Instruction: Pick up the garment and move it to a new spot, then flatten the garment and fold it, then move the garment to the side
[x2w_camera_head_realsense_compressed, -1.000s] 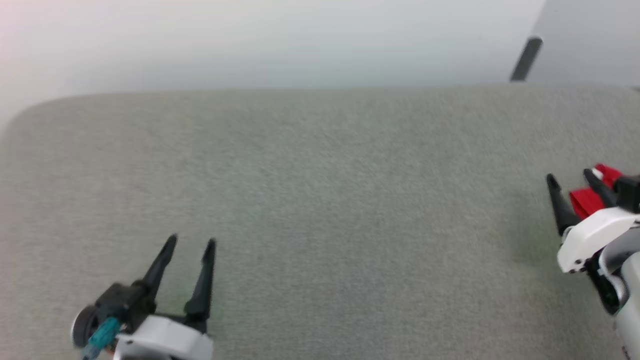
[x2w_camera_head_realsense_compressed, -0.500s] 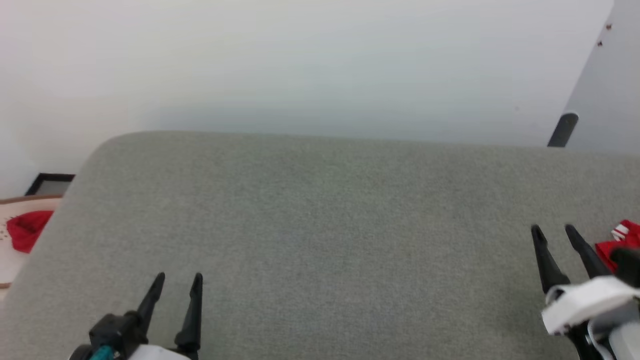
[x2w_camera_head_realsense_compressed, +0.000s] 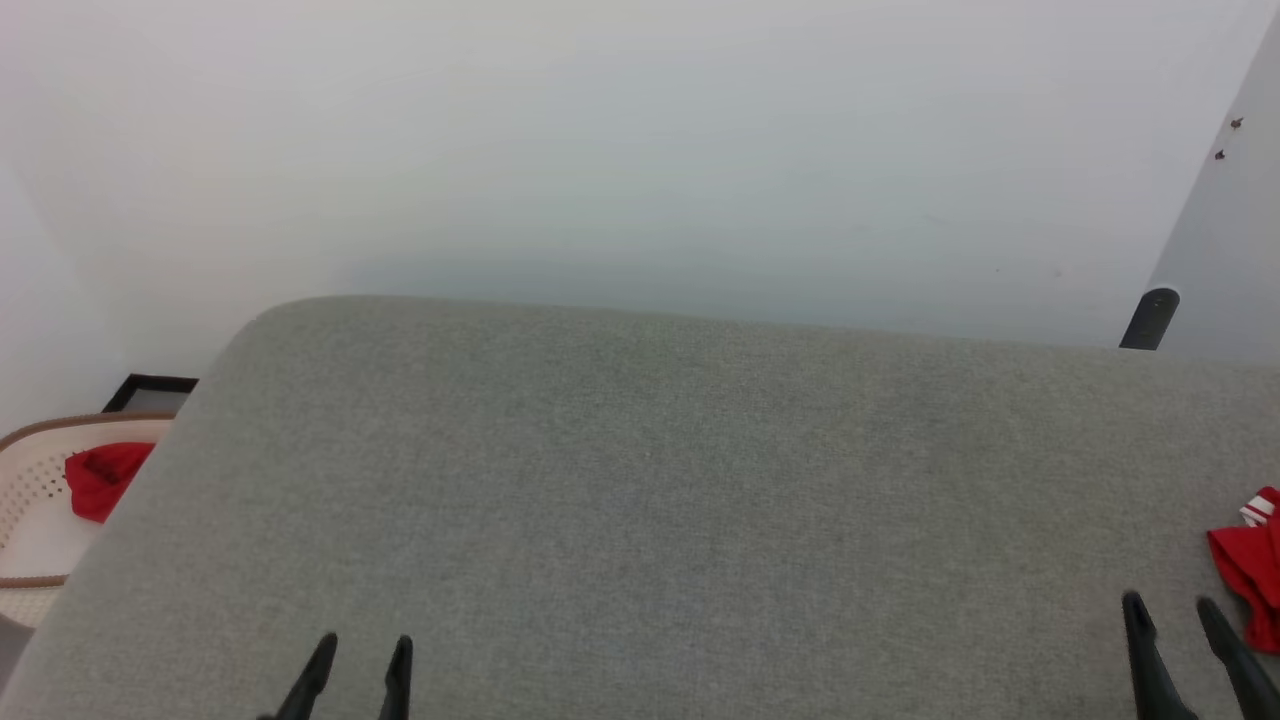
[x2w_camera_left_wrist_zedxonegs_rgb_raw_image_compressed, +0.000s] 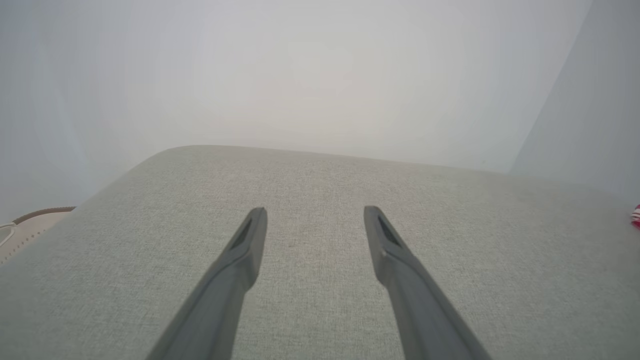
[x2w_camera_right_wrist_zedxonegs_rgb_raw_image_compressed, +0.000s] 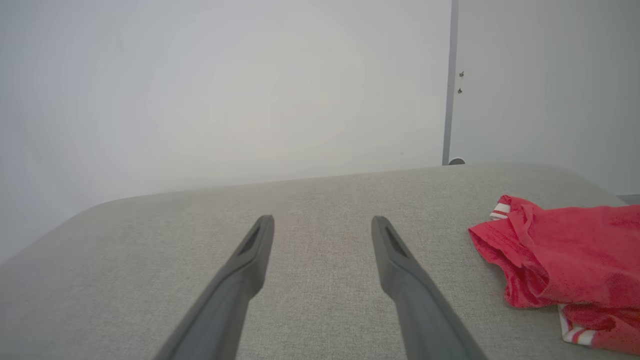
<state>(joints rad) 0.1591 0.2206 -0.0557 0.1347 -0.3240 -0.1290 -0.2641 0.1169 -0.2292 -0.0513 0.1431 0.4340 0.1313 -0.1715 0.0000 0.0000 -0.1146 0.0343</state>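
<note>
Off the left end of the grey padded surface (x2w_camera_head_realsense_compressed: 640, 480), a pale perforated basket (x2w_camera_head_realsense_compressed: 28, 485) holds a small plain red cloth (x2w_camera_head_realsense_compressed: 100, 478), with a black frame (x2w_camera_head_realsense_compressed: 150, 392) just beyond it. At the near edge of the surface the left gripper (x2w_camera_head_realsense_compressed: 365, 642) points away with its two dark fingers spread and nothing between them, and well to its right the right gripper (x2w_camera_head_realsense_compressed: 1171, 603) is likewise spread and empty. The garment (x2w_camera_head_realsense_compressed: 1248, 570) lies crumpled on the surface at the far right, just right of the right gripper and apart from its fingers, with striped trim showing at its edges.
</note>
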